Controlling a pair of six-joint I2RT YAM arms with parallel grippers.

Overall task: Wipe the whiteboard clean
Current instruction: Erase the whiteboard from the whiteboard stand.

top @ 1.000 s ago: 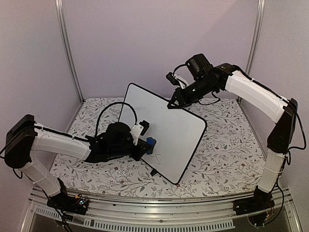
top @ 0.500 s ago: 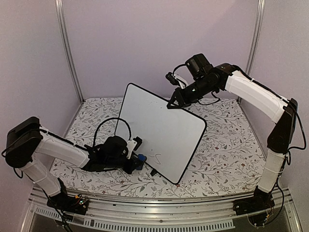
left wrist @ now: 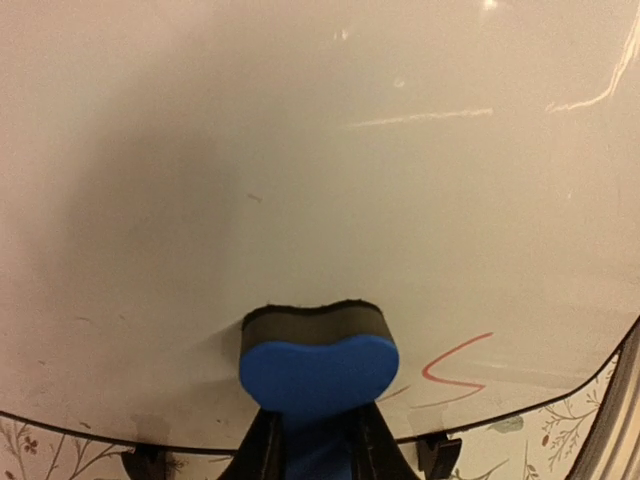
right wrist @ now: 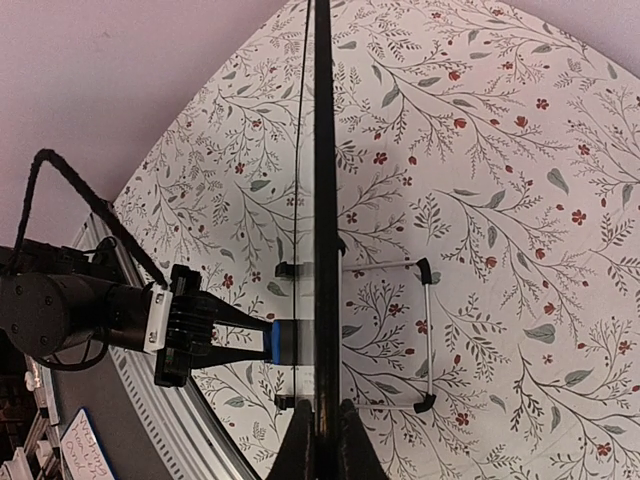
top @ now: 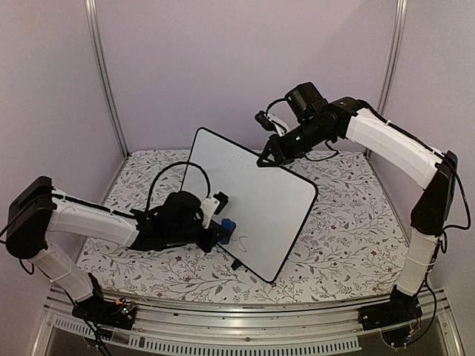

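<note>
2 holds: right jaws pinch the whiteboard [top: 256, 189] rim, left jaws clamp the blue eraser [top: 228, 224]; best press it flat and sweep over the nearby red stroke [left wrist: 455, 366].

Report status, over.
Left gripper shut on blue eraser, pad against whiteboard. Right gripper shut on its top edge. Red squiggle unerased beside eraser. Nothing blocking.

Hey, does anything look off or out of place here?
Nothing stands out. The whiteboard stands upright, right gripper pinching its top edge, left gripper pressing an eraser on it; one squiggle not yet erased.
</note>
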